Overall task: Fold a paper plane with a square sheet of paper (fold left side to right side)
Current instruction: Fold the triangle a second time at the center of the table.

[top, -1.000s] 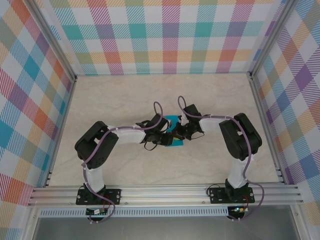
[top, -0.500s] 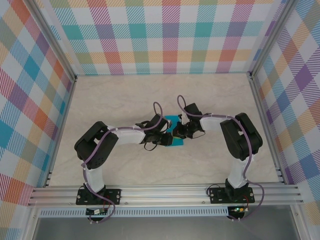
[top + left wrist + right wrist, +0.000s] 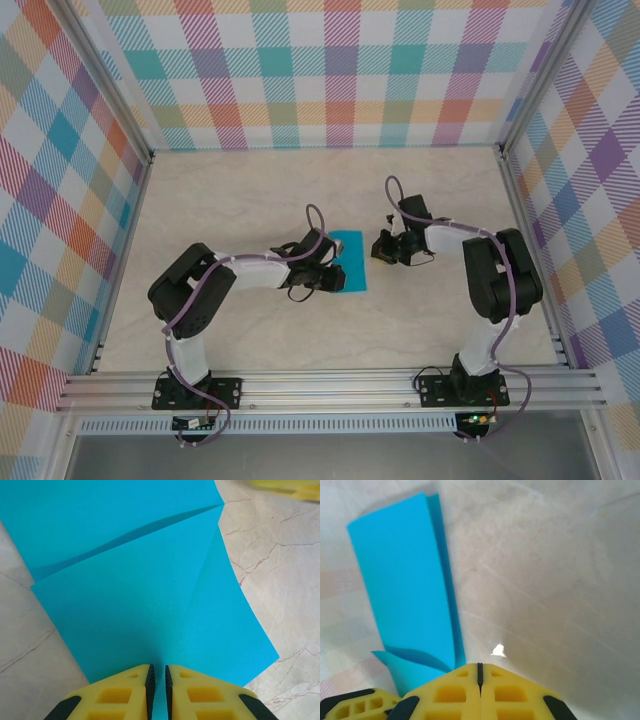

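From above, we see a thin teal-blue sheet of paper (image 3: 352, 262), folded into a narrow rectangle, lying in the middle of the pale marbled tabletop (image 3: 250, 200). The left tool (image 3: 333, 278) meets its left edge, and the right tool (image 3: 379, 247) sits just right of it, apart. In the left wrist view, the yellow fingers (image 3: 125, 695) are slightly apart on the paper, and its upper layer lifts slightly. In the right wrist view, that tool's jaws are pressed together with nothing between them, the paper lying to its left.
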You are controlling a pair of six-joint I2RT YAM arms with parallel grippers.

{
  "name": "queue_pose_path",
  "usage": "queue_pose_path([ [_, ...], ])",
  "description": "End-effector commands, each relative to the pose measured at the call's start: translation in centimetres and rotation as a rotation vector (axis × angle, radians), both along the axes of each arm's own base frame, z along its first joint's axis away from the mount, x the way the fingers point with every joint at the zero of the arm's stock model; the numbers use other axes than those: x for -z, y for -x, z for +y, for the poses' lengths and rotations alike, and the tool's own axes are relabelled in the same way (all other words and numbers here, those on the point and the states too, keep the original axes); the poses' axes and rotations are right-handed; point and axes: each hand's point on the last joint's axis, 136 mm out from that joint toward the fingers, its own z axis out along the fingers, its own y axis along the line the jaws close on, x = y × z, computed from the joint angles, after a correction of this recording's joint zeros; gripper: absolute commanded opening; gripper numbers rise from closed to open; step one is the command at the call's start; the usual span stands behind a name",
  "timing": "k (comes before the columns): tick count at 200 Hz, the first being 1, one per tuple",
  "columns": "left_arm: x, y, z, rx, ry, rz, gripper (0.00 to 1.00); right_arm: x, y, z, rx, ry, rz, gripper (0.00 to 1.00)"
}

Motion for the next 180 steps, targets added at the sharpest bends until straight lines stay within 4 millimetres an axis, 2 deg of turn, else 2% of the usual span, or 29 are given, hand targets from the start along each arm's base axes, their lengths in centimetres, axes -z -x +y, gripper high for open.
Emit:
queue_pose_path([
  [1,1.7,1.8,1.8,-0.011,-0.062,0.077,0.18,-3.6,0.3,1.0,-0.03,-0.035,-0.075,0.02],
  [15,1.5,1.8,1.7,-0.011,-0.056,0.075,0.18,-3.9,1.1,2.4,-0.05,-0.079,-0.069,0.02],
  [36,1.2,1.8,1.6,-0.01,-0.049,0.07,0.18,-2.9,2.1,5.0,-0.072,-0.142,-0.019,0.02],
  [67,0.6,1.7,1.4,-0.005,-0.031,0.064,0.19,-1.2,1.9,7.0,-0.089,-0.153,0.023,0.02],
  [92,-0.3,1.7,1.2,-0.003,-0.013,0.056,0.21,0.8,1.9,6.6,-0.078,-0.098,0.077,0.02],
  [123,-2.5,1.8,0.8,0.006,0.037,0.033,0.24,3.0,2.7,5.2,-0.067,0.001,0.142,0.01],
  [154,-3.7,2.4,0.5,0.027,0.071,0.04,0.25,3.6,3.2,4.9,-0.067,0.012,0.157,0.01],
  [180,-3.4,2.9,0.1,0.042,0.095,0.073,0.24,3.6,3.2,4.9,-0.068,0.015,0.158,0.01],
])
